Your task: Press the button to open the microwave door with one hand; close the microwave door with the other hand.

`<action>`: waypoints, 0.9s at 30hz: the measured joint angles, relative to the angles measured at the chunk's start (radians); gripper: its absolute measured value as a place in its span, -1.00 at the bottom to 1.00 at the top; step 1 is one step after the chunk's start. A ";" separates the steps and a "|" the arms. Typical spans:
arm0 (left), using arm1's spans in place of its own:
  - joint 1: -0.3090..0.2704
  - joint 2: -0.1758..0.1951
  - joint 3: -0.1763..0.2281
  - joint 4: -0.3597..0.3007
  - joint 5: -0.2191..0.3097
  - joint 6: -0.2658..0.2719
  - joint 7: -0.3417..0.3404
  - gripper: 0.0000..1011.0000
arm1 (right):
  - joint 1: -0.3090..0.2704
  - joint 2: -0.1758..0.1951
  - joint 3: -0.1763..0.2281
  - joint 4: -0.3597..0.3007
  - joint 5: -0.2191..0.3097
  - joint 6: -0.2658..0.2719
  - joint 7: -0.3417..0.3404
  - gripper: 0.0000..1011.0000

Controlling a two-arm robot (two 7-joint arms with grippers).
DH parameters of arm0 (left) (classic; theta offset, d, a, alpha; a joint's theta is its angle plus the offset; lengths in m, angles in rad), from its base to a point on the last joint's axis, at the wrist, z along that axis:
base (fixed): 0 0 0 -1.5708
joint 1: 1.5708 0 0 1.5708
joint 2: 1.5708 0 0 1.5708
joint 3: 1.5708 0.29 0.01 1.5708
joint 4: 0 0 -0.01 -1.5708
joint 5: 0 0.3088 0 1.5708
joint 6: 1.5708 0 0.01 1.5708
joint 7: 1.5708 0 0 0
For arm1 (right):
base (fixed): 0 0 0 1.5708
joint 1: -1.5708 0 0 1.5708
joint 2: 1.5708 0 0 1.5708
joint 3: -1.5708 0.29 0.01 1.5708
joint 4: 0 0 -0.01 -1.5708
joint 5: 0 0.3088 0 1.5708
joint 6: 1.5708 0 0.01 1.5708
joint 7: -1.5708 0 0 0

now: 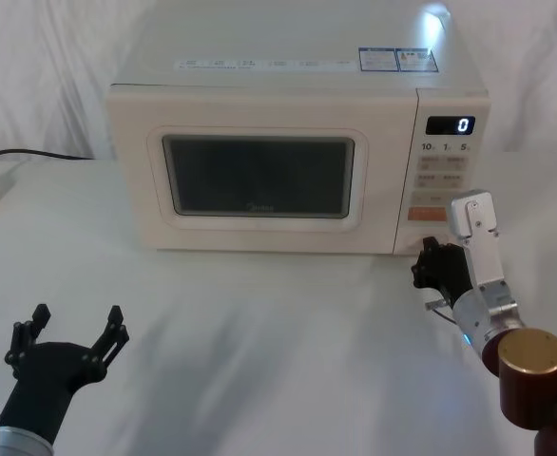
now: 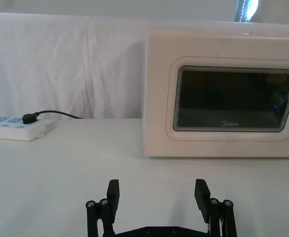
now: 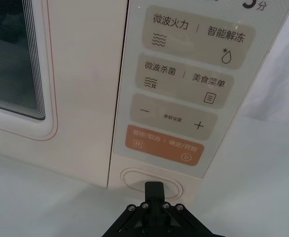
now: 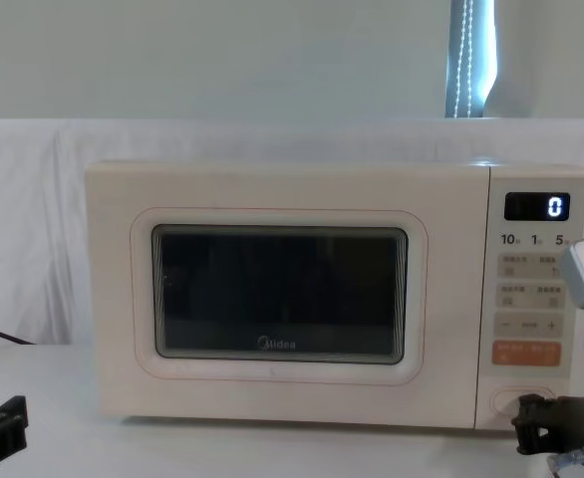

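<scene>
The cream microwave (image 1: 297,114) stands at the back of the table with its display showing 0. The microwave door (image 1: 259,176) is flush with the front, its dark window and Midea logo (image 2: 228,124) facing me. My right gripper (image 3: 154,187) is shut, with nothing held; its tip is at the button (image 3: 135,178), the pill-shaped key under the orange key (image 3: 164,144). The chest view shows that gripper (image 4: 536,423) just below and in front of the button (image 4: 506,400). My left gripper (image 1: 74,328) hangs open over the table's front left, well short of the door.
A white power strip (image 2: 14,127) with a black plug and cable (image 1: 31,154) lies left of the microwave. White cloth covers the table (image 1: 259,323) and the wall behind. Open table surface stretches between my left gripper (image 2: 157,195) and the microwave front.
</scene>
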 joint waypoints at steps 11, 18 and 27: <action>0.000 0.000 0.000 0.000 0.000 0.000 0.000 0.98 | 0.016 -0.007 0.006 0.028 0.000 -0.018 -0.006 -1.00; 0.000 0.000 0.000 0.000 0.000 0.000 0.000 0.98 | 0.031 -0.016 0.011 0.061 0.002 -0.038 -0.011 -1.00; 0.000 0.000 0.000 0.000 0.000 0.000 0.000 0.98 | 0.048 -0.020 0.012 0.084 0.003 -0.046 -0.013 -1.00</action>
